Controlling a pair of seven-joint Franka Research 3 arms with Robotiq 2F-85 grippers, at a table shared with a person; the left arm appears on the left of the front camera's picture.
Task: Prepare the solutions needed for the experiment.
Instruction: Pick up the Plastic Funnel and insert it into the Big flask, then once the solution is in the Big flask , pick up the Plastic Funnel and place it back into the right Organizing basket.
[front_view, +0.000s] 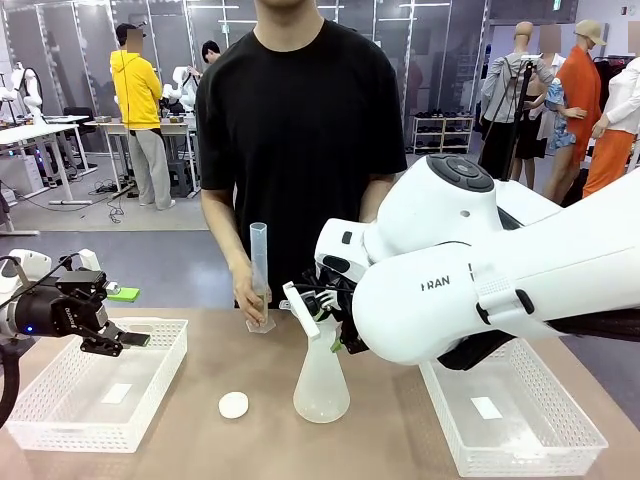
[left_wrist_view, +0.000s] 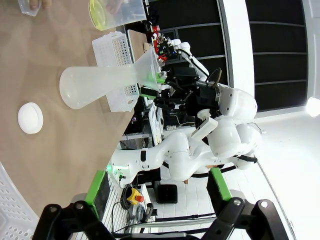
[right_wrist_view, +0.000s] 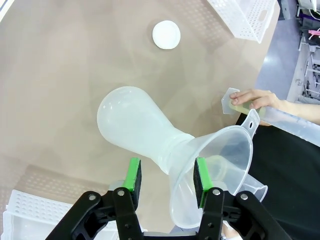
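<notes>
A frosted conical flask (front_view: 322, 385) stands mid-table with a clear funnel (front_view: 300, 312) tilted in its neck. I cannot make out the solutions through its wall. My right gripper (front_view: 337, 335) is at the neck. In the right wrist view its green pads (right_wrist_view: 134, 175) stand open on either side of the flask (right_wrist_view: 135, 125) neck and funnel (right_wrist_view: 220, 165) stem, with a gap on the left. The person's hand (front_view: 250, 298) holds a graduated cylinder (front_view: 260, 270) upright behind the flask, with pale yellow liquid at its foot (right_wrist_view: 243, 106). My left gripper (front_view: 125, 340) hovers open over the left basket.
White baskets sit at the left (front_view: 60, 425) and right (front_view: 520, 430) of the table. A white round cap (front_view: 233, 405) lies left of the flask. A clear beaker (left_wrist_view: 107, 12) holding yellow liquid stands beyond the flask. The person stands at the far edge.
</notes>
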